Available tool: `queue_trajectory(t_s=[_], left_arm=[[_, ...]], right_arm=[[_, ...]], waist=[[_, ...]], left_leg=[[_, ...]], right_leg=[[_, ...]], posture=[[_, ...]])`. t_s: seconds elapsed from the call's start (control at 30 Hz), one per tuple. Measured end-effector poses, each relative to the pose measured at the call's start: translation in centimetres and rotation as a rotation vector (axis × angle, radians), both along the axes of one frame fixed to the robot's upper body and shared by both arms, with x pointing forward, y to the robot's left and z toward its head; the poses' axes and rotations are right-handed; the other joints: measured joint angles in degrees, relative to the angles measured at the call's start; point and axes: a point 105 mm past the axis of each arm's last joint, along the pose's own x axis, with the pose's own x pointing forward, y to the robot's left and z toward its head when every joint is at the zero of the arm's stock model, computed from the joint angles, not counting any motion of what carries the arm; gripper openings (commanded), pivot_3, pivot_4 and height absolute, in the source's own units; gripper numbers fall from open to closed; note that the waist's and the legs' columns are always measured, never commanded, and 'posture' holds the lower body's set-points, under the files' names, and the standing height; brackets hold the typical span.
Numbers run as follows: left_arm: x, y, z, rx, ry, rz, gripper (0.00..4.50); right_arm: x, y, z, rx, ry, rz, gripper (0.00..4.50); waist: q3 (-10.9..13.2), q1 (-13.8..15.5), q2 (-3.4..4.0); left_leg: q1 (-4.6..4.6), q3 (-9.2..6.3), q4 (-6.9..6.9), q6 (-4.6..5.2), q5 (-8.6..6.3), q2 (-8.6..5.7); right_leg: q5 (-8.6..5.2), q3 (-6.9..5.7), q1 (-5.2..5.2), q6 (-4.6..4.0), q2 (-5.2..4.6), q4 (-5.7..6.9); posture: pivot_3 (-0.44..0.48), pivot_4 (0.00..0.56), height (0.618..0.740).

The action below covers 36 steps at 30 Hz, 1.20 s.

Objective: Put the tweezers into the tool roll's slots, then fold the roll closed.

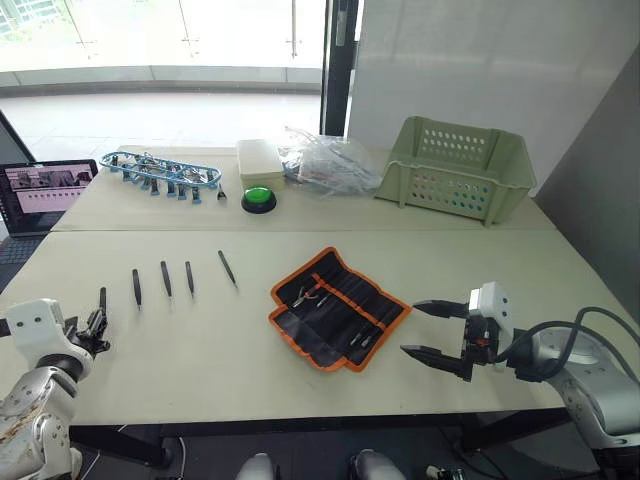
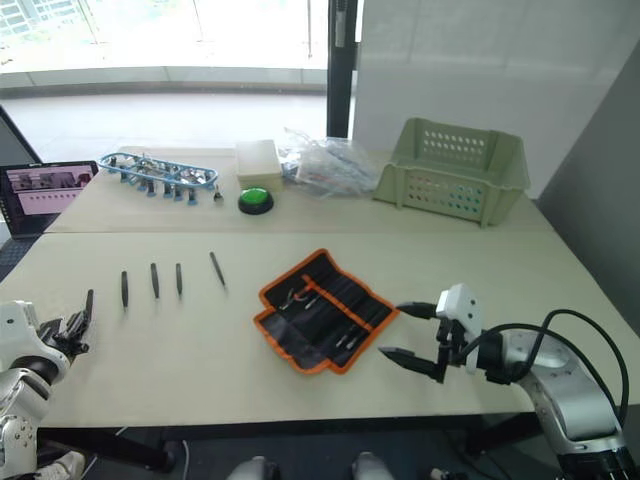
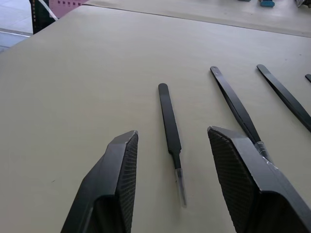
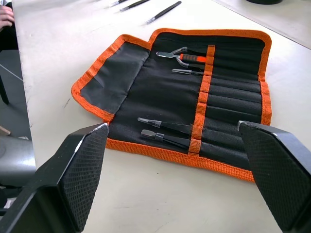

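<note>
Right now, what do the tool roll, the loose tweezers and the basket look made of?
Tool roll: black woven fabric, orange stitched binding, matte. Tweezers: thin rigid strips, probably black-coated metal, dull sheen. Basket: pale green moulded plastic with perforated walls.

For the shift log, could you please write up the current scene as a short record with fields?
tweezers: five loose in a row on the table, leftmost lying between the left pincer's fingers
tool roll: unfolded, several tools already in its slots
left pincer: open, low over the table
right pincer: open, facing the roll, not touching it
back of table: pale green basket, green button
</note>
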Motion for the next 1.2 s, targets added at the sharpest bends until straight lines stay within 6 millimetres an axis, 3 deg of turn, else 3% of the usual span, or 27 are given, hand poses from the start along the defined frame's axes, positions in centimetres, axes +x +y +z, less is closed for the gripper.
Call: queue_trajectory(t_s=[0.37,0.47,0.73,1.2], left_arm=[[2.4,0.0,-1.4,-0.044,0.033,0.011,3.50],[2.9,0.4,-1.6,-0.028,0.061,0.021,2.77],[3.4,0.5,-2.0,-0.016,0.082,0.015,0.05],[3.5,0.5,-1.5,0.035,0.079,-0.010,0.02]], right_arm=[[-0.1,0.0,-0.1,0.000,0.004,-0.002,4.50],[-0.1,0.0,-0.1,0.000,0.004,-0.001,4.50],[-0.2,0.1,0.0,-0.001,0.000,0.000,4.50],[0.0,0.0,0.0,-0.001,-0.005,-0.013,4.50]], waist=[[0.0,0.1,0.00],[0.0,0.1,0.05],[-0.1,0.8,0.23],[-0.1,1.1,0.21]], left_leg=[[0.05,-0.01,0.00,0.00,0.00,-0.01],[0.15,-0.01,0.00,0.00,0.00,-0.02],[0.21,0.00,0.01,0.00,0.01,-0.06],[0.15,0.00,0.01,0.00,0.00,-0.03]], right_leg=[[0.01,0.00,0.03,0.01,0.01,0.04],[0.01,0.00,0.08,0.01,0.01,0.09],[0.02,0.00,0.17,0.03,-0.04,0.08],[0.02,0.00,0.11,0.04,-0.02,0.07]], posture=[[0.000,0.150,0.725],[0.000,0.150,0.725],[0.000,0.150,0.725],[0.000,0.150,0.725]])
